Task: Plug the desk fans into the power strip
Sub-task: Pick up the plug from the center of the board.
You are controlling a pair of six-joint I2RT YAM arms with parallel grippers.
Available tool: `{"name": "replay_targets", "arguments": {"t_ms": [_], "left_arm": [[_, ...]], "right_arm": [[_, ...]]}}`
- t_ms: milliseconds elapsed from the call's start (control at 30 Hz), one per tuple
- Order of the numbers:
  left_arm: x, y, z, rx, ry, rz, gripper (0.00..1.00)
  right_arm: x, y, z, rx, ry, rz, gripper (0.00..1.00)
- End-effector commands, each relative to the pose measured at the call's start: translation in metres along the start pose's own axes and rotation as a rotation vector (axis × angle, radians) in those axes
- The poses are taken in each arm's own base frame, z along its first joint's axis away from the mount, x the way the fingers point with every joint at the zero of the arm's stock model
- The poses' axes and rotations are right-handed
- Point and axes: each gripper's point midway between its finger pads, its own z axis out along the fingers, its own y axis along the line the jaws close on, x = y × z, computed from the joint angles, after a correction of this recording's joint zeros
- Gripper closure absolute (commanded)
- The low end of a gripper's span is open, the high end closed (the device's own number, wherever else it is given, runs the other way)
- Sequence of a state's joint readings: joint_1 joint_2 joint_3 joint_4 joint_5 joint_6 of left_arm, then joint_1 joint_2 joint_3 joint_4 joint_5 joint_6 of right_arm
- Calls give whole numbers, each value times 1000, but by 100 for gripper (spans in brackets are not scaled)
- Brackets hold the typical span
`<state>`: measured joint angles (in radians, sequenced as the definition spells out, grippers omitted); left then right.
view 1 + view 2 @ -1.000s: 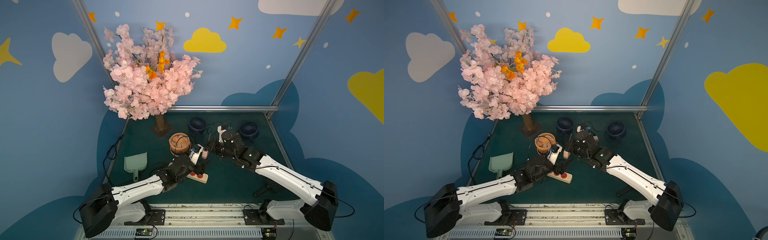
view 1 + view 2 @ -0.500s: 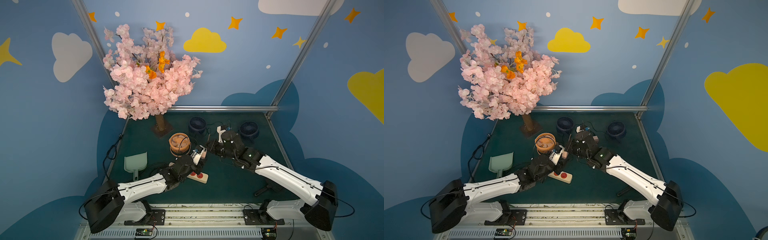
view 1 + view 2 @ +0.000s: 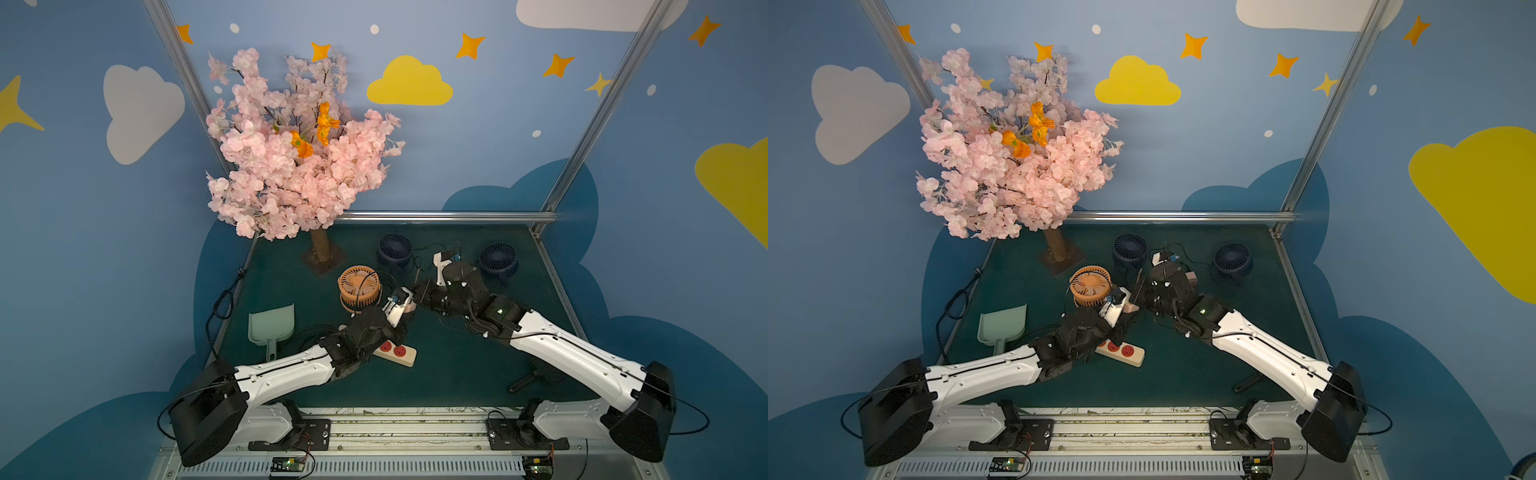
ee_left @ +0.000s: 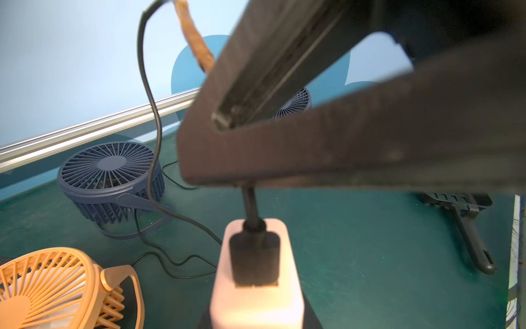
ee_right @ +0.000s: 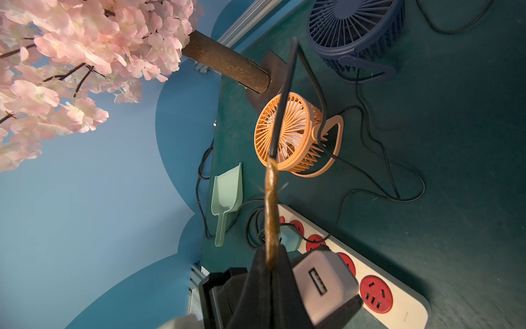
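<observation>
The left claw (image 3: 404,309) seems to pinch the white adapter (image 4: 256,299), with a black plug (image 4: 254,262) in it. The right claw (image 5: 270,266), pressed together, pinches the black cord (image 5: 281,105) just above that plug. The power strip (image 3: 397,353) lies on the tabletop (image 3: 457,374) below the left claw.

On the flat dark green table top (image 3: 457,365), the long cream plastic power strip (image 3: 400,353) lies near the front, in the middle. Just behind it stands the small round orange plastic desk fan (image 3: 359,286). Behind that, at the back left, stands the pink fake blossom tree (image 3: 291,166). A round dark blue plastic fan (image 3: 395,248) stands right of the tree. A second dark blue plastic fan (image 3: 498,257) stands further right, well apart. The mint green plastic scoop (image 3: 272,326) lies left of the strip. The black plastic scoop (image 3: 538,372) lies at the front right. The small white plastic charger block (image 5: 318,284) sits up above the strip, in the left gripper (image 3: 408,312). The right gripper (image 3: 417,288) is just behind it. A thin black cord (image 4: 149,94) runs from the orange fan to the right gripper.
</observation>
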<state>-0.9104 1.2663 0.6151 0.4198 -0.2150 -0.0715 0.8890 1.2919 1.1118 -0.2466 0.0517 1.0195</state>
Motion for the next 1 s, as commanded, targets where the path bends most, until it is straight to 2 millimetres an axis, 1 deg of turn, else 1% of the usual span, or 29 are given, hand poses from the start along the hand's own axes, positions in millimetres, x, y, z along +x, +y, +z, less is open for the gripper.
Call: {"name": "replay_targets", "arguments": {"t_ms": [0, 33, 67, 100, 200, 267, 333, 467, 533, 600, 700, 767, 867, 967], "left_arm": [[-17, -11, -3, 58, -59, 18, 84], [-18, -13, -6, 73, -64, 19, 86], [-17, -15, -8, 87, -65, 20, 87], [-16, -17, -11, 104, -64, 20, 88], [-8, -23, -19, 159, -16, -5, 88], [-3, -24, -24, 196, 32, -38, 89], [4, -27, -31, 271, 91, -91, 89], [16, -35, -48, 412, 185, -150, 90], [16, -42, -59, 508, 212, -182, 89], [10, -52, -72, 613, 220, -212, 89], [3, -62, -86, 707, 228, -229, 89], [1, -67, -93, 751, 240, -236, 89], [1, -75, -100, 815, 262, -261, 89], [1, -80, -102, 860, 278, -286, 88]], "right_arm": [[-8, -3, -7, -10, -41, 22, 100], [-9, -8, -8, -6, -44, 25, 100], [-10, -13, -9, 1, -46, 27, 89], [-11, -17, -10, 3, -44, 22, 75], [-15, -26, -15, -19, -22, -34, 46], [-12, -23, -20, -74, 36, -120, 30], [1, -16, -31, -168, 135, -255, 21], [31, -12, -57, -287, 261, -492, 18], [50, -8, -67, -381, 323, -581, 16], [69, -7, -74, -481, 368, -678, 15], [83, -19, -74, -491, 407, -729, 16], [91, -22, -77, -508, 447, -739, 16], [98, -14, -80, -570, 481, -728, 17], [105, -7, -81, -621, 509, -726, 20]]}}
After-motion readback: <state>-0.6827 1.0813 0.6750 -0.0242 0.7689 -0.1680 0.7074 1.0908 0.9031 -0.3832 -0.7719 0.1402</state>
